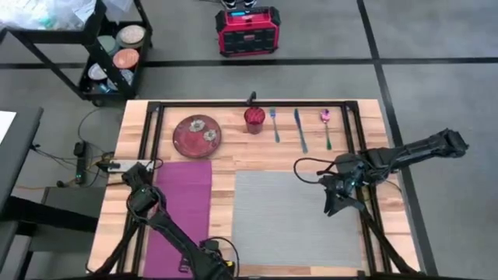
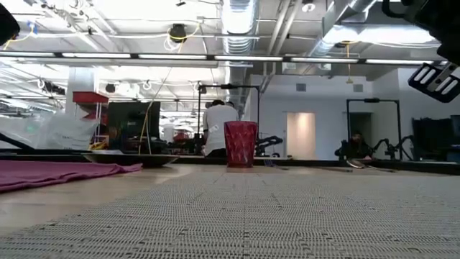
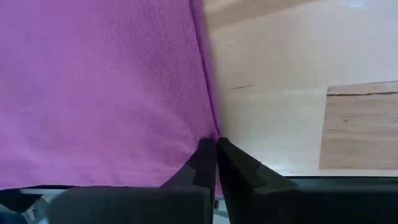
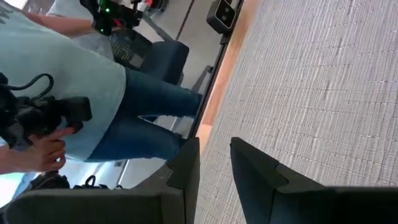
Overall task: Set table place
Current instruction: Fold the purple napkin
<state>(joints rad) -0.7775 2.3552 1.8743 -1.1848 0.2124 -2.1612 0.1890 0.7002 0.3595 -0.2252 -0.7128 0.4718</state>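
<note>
The left gripper (image 3: pixel 211 163) is pinching the magenta napkin (image 1: pixel 180 210) near the table's (image 1: pixel 226 159) left edge, fingers together. The grey placemat (image 1: pixel 296 218) is lying flat toward the front right; limp, best taken by an edge. The right gripper (image 1: pixel 338 198) is hovering over its right edge, fingers slightly apart.

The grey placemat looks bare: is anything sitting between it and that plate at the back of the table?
Nothing visible does. The plate lies on bare wood of the table beyond the magenta napkin, diagonally off the grey placemat's far corner. The right gripper is over the placemat's right edge; the left gripper is at the napkin's near corner.
</note>
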